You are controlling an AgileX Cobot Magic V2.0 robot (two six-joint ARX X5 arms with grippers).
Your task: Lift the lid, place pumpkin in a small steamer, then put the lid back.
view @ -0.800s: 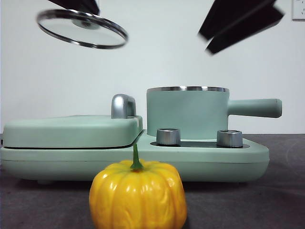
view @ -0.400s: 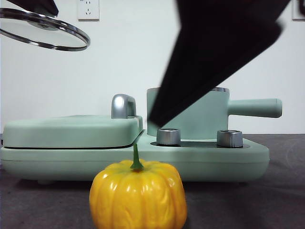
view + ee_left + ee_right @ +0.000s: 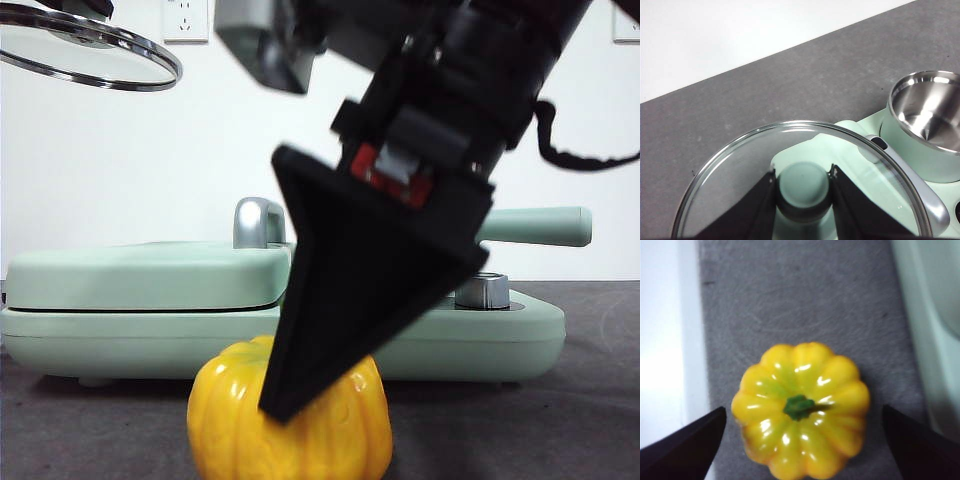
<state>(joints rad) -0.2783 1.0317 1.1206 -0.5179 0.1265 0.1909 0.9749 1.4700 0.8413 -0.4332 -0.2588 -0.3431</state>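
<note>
The right claw (image 3: 330, 330) is matte black, its near jaw a broad wedge tapering to a blunt tip. Behind it sits a small red block, perhaps a label, beside pale grey metal. A thin black cable (image 3: 585, 150) loops off the dark arm. The left claw (image 3: 802, 192) has slim black jaws.

1. My front camera sits low at desk (image 3: 600, 420) height, looking level across it, very near the pumpkin (image 3: 345, 430).
2. My left wrist camera looks down through the lid (image 3: 800, 200) onto the green cover beside the small steamer (image 3: 930, 125).
3. My right wrist camera looks straight down, close over the pumpkin (image 3: 800, 407), which the front view shares.
</note>
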